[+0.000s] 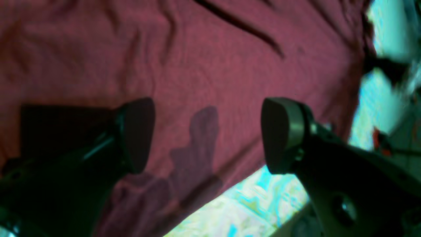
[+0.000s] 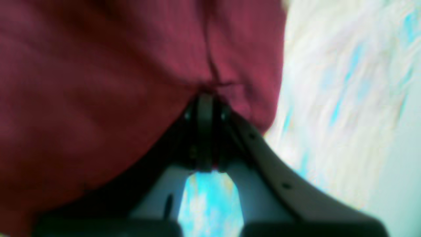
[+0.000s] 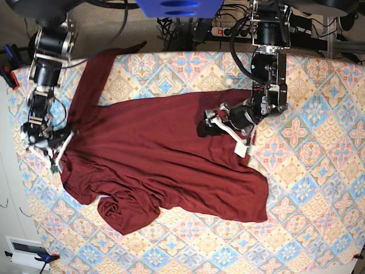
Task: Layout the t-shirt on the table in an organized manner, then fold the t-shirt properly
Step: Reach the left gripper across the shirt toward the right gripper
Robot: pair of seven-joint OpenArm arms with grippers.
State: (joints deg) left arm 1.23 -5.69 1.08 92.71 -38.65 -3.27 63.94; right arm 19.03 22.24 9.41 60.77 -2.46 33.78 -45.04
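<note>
My right gripper is pinched tight on the t-shirt at its edge. My left gripper hangs spread wide over the fabric, nothing between the pads. Shirt lies rumpled across the table, one sleeve bunched near the front edge. No containers in view.

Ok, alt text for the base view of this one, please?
From above, a dark maroon t-shirt lies spread but rumpled across the tile-patterned table. The right hand pinches the shirt's edge at the picture's left, while the left hand hovers open over the shirt's right part.
</note>
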